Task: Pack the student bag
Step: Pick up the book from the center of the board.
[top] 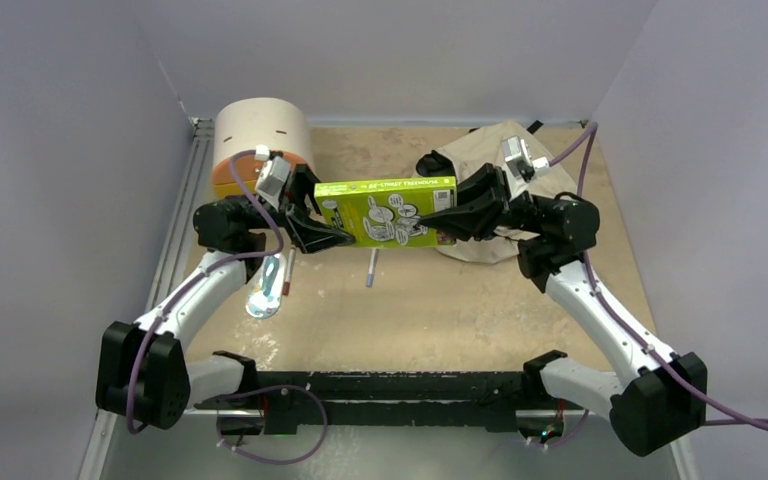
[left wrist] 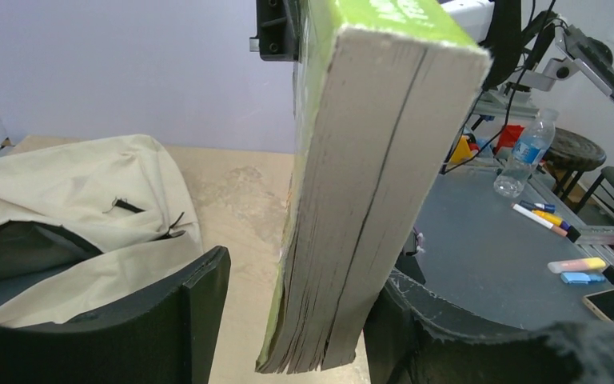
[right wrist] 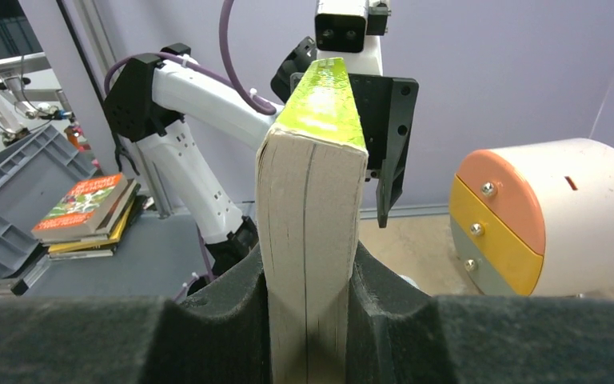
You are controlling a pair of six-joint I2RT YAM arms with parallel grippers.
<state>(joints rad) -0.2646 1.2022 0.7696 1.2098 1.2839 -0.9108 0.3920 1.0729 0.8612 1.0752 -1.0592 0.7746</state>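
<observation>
Green book [top: 390, 210] held on edge above the table [top: 440, 320]: my right gripper [top: 445, 222] clamps one end, my left gripper [top: 332, 232] stands loosely spread around the other, probably to slide it edge-first into the student bag [top: 480, 150] slumped far right behind the right arm

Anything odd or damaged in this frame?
The green book has a dark split running through its page block, visible in both wrist views, perhaps a cracked binding. The right tool clamps it; the left tool straddles it loosely.
</observation>
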